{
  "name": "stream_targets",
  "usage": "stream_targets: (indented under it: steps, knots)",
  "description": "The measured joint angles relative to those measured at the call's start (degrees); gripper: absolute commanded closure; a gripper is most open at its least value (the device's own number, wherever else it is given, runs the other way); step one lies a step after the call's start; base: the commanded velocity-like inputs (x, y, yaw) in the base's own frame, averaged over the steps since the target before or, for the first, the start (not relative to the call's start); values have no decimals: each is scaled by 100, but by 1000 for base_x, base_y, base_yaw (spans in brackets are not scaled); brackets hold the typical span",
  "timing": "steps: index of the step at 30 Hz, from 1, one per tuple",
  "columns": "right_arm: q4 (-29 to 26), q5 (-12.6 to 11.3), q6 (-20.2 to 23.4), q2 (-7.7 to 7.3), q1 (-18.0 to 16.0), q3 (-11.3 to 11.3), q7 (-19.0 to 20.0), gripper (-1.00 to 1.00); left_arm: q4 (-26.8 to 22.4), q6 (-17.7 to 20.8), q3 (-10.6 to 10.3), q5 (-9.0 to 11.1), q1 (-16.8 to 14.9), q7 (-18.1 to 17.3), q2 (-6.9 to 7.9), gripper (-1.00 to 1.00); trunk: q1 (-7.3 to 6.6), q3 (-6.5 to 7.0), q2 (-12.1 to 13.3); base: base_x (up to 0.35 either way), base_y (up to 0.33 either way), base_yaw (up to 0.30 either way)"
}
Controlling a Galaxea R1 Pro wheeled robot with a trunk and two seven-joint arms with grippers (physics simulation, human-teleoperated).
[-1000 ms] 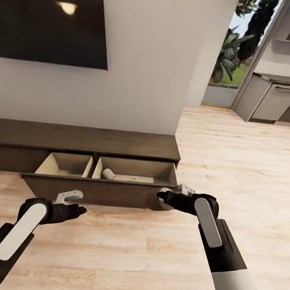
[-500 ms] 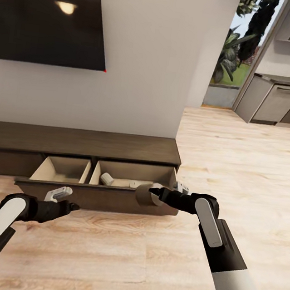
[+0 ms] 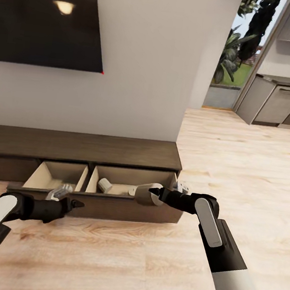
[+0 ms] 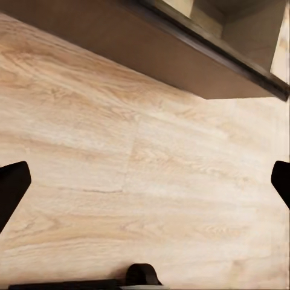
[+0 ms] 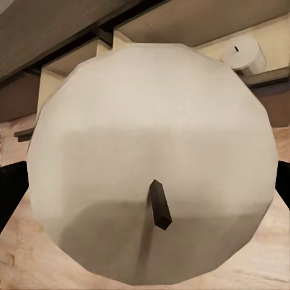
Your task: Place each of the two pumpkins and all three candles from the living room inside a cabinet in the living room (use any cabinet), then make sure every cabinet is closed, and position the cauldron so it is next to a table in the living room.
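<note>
Right gripper point(image 3: 156, 195) clamped on a tan candle point(image 3: 146, 194), wick end point(image 5: 159, 204) facing the wrist camera, held over the front edge of the cabinet's point(image 3: 85, 146) pulled-out right drawer point(image 3: 131, 183). A second candle point(image 3: 105, 185) lies inside that drawer near its left wall. Left gripper point(image 3: 74, 204), fingers point(image 4: 12, 190) spread and empty, hovers above the plank floor point(image 3: 116, 255) before the drawer front.

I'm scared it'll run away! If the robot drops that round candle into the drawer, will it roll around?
Probably a little. The candle in the right pincer is a short round cylinder held sideways, so it could roll. The drawer walls would likely stop it. The other candle already lies on its side inside.
</note>
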Motion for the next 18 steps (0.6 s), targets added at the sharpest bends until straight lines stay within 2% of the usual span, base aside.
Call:
stream_targets:
  steps: [3,6,10,18]
  knots:
    - [21,-9,0,-2,0,0,0,100,8,4,58,392,4,-6,152,-100,0,0,0,149,0,0]
    - [121,4,-3,0,0,0,0,100,13,-2,79,603,12,-8,273,-100,0,0,0,153,0,0]
    - [177,-3,-6,0,0,0,0,100,17,-4,81,673,14,-9,313,-100,0,0,0,160,0,0]
    - [188,0,-9,0,0,0,0,100,20,-5,79,686,15,-8,320,-100,0,0,0,168,0,0]
